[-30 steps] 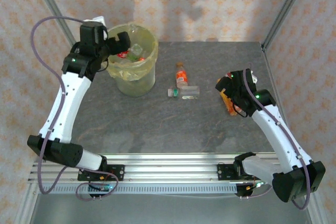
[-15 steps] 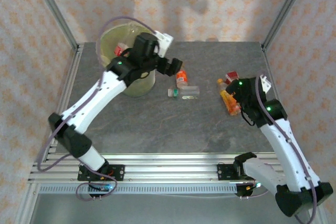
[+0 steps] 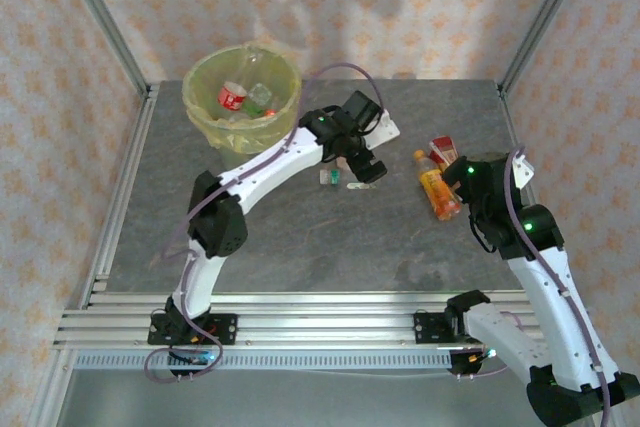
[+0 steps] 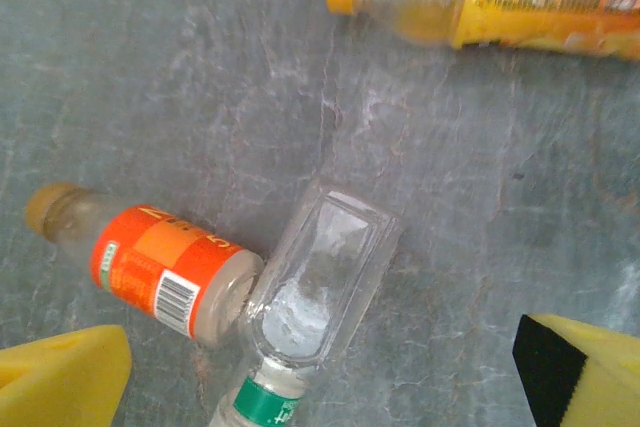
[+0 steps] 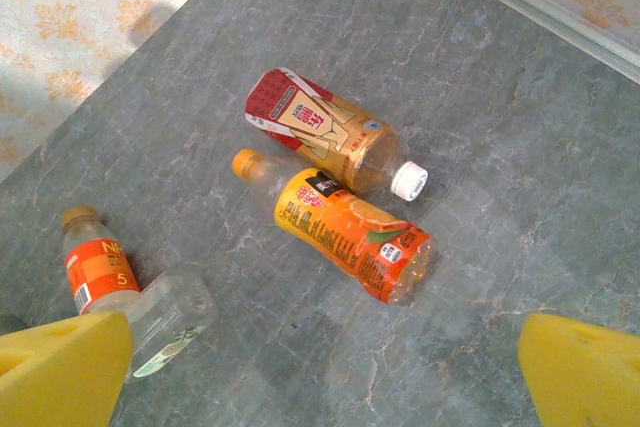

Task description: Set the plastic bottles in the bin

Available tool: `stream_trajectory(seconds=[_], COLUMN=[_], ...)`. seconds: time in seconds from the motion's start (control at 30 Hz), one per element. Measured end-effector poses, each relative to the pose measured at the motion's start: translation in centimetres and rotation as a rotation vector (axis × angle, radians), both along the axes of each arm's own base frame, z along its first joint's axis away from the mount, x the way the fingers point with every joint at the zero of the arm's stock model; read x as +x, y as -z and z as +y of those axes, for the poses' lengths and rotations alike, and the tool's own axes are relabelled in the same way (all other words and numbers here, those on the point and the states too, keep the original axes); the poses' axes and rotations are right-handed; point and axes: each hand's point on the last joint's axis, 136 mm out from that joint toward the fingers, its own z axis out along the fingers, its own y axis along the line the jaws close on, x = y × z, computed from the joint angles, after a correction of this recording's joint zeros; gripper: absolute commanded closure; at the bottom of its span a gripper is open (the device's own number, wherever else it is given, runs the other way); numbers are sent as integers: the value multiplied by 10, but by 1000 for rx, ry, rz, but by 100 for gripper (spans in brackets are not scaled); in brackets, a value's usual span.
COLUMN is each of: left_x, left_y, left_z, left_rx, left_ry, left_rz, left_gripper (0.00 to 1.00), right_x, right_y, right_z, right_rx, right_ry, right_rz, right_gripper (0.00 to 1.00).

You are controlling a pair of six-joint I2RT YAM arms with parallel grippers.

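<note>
Risks first:
- The left gripper [image 4: 320, 387] hung over two plastic bottles that touched. The base of the orange-label bottle [image 4: 165, 272] butted against the clear crushed bottle [image 4: 315, 292], the one with a green cap. Both lay between the pads, the orange one nearer the left pad. Closing there would likely have caught both, and my guess is one would have squirted out sideways or rolled off across the table [image 3: 300, 237].
- The clear one looked thin and slick. A squeeze across its flattened body could have collapsed it and lost the grip mid-carry.
- The two wrists sat near each other. The yellow juice bottle [image 5: 350, 237] lay just ahead of the left gripper and also under the right gripper [image 5: 320, 372], so a reach by both arms at once risked a clash.
- The bin [image 3: 215, 127] stood well off to the far left of the left gripper, with the left arm's own links running just beside it. A low swing back could have clipped the rim or snagged the liner bag.

Grippers:
- Left: jaws at full spread, nothing held, pads touching nothing.
- Right: also spread wide and empty. The juice bottle and the red-label bottle [image 5: 320, 127] lay just beside each other ahead of it, between the pads.
</note>
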Motion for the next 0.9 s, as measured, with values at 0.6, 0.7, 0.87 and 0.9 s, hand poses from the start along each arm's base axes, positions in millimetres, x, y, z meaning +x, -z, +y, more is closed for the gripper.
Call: stream_trajectory(seconds=[0.6, 0.7, 0.87, 0.9], left_x=[7, 11, 18, 19], left_y=[67, 76, 90, 92], left_z=[-18, -17, -17, -17], left_rx=[242, 268, 299, 304], left_ry=[103, 96, 82, 82], left_rz=[1, -2, -8, -5], left_gripper=[0, 0, 0, 0], right_x=[0, 0, 0, 0], right_y=[0, 0, 0, 0], right_z=[0, 0, 0, 0], right_rx=[0, 0, 0, 0], right_ry=[1, 0, 0, 0], right_rz=[-1, -1, -1, -1], right_gripper=[1, 1, 1, 1])
